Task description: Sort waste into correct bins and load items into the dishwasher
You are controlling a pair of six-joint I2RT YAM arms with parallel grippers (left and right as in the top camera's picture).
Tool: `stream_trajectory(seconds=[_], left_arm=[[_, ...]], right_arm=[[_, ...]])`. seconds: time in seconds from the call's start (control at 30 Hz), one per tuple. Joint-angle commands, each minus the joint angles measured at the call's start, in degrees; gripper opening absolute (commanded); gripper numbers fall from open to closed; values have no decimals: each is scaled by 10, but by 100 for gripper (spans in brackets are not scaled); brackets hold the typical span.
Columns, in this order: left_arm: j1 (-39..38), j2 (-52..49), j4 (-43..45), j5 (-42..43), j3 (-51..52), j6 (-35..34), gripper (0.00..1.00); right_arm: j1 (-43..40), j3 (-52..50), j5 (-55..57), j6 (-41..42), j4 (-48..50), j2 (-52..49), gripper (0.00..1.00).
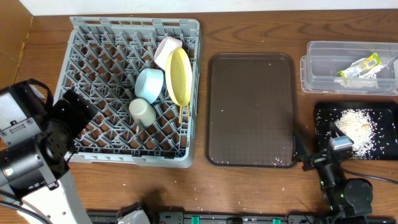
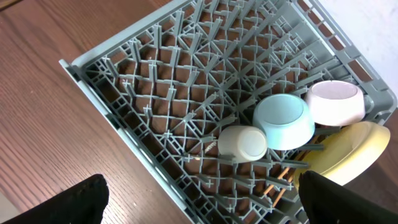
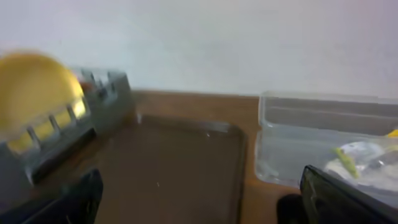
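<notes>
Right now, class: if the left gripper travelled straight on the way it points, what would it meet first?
The left gripper would probably meet bare pegs of the grey dish rack, beside the small pale cup; depth is unclear.

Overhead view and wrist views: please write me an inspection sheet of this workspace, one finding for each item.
Surface: wooden table, rice grains scattered along front.
Job's things: pink bowl, light blue bowl, cup, yellow plate, chopsticks all in dish rack; green-yellow wrapper and silvery wrapper in clear tub; rice scraps in black bin.
Clutter: brown tray, only rice grains on it.
Grippers: left gripper open, facing rack; right gripper open, empty.
Cables: thin dark cable at front right edge.
Surroundings: pale wall behind.
</notes>
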State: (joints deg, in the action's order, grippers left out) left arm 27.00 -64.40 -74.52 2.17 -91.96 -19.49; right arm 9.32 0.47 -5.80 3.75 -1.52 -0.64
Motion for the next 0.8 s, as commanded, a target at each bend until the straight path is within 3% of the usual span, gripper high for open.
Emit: stream_trajectory(seconds=[0.0,0.37,0.53,0.77], left_arm=[[2,0,0,-5,-4,3,99],[2,0,0,-5,-4,3,99],[2,0,0,-5,-4,3,99],[3,0,0,-5,-4,3,99]], right_arm=[[-10,-2,41,-91,-28,3,99],[-78,-2,47,-95,-29,4,99],[-100,-2,47,-34,-29,4,99],[-102,-2,49,-36,-29,3,99]])
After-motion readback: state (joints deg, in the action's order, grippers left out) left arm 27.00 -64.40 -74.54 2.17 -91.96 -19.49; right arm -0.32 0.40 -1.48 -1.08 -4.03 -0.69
